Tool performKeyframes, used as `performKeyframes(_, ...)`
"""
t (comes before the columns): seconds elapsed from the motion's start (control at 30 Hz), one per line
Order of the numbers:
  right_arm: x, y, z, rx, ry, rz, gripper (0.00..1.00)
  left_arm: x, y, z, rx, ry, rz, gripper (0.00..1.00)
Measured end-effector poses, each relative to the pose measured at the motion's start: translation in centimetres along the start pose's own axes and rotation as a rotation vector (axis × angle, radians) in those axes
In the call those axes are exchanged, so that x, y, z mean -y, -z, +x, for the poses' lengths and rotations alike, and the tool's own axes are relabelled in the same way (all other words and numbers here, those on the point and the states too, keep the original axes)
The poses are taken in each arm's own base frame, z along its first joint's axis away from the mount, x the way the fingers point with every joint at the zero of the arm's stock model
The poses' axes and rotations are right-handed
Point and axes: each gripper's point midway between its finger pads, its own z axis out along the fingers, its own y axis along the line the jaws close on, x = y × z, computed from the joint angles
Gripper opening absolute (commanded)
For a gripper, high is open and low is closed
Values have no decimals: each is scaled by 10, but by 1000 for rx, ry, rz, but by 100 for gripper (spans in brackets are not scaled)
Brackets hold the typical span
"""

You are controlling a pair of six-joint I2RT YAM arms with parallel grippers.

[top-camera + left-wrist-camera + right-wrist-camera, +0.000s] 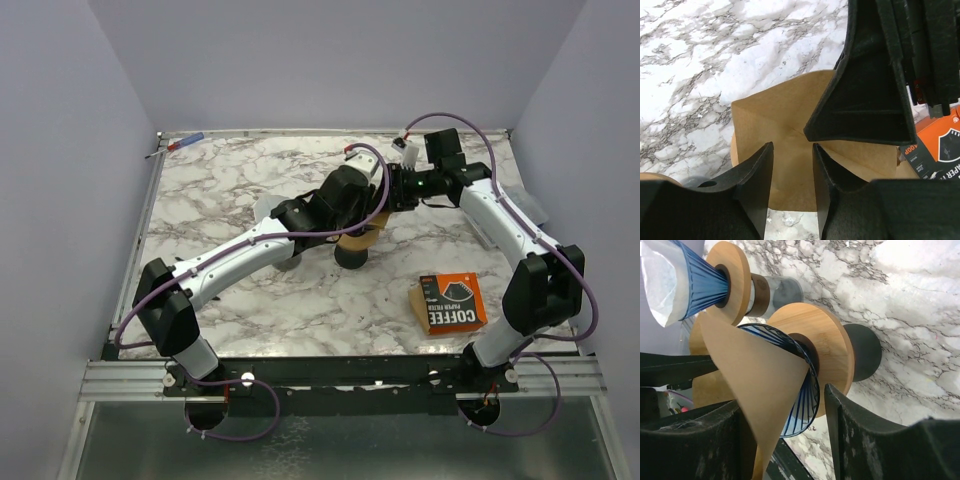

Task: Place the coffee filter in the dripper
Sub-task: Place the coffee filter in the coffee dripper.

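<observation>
Coffee filter [760,380], brown paper opened into a cone, sits in the mouth of the blue ribbed glass dripper [801,412] and sticks out well past its rim. The dripper carries a round wooden collar [822,340] and stands on a dark base near the middle of the table. The left gripper [792,150] hangs over the filter with its fingers apart, the creased paper showing through the gap. The right gripper [783,395] is spread wide, one finger on each side of the dripper's mouth, and the paper lies across the front of one finger.

Just to the left stands a second dripper [700,285] with the same wooden collar and a white filter [660,280] in it. An orange box [450,302] lies flat near the right arm, printed "COFFEE" and "PAPER FILTER". A blue and red pen-like thing [185,144] lies at the far left corner. The table [230,190] is white marble with grey veins, enclosed by plain pale lilac walls [320,60].
</observation>
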Motion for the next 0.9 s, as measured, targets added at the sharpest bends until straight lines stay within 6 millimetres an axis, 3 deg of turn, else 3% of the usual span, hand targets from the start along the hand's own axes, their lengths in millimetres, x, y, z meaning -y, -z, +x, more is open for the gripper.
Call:
performKeyframes(0.37,-11,-2,-1,3,16,-77,44,-13,-3,18,-40,-25,-59,36)
performKeyframes(0.9,-3,-11,3,-12,-3,-77,46,-18,-2,23,-58,-37,-77,32)
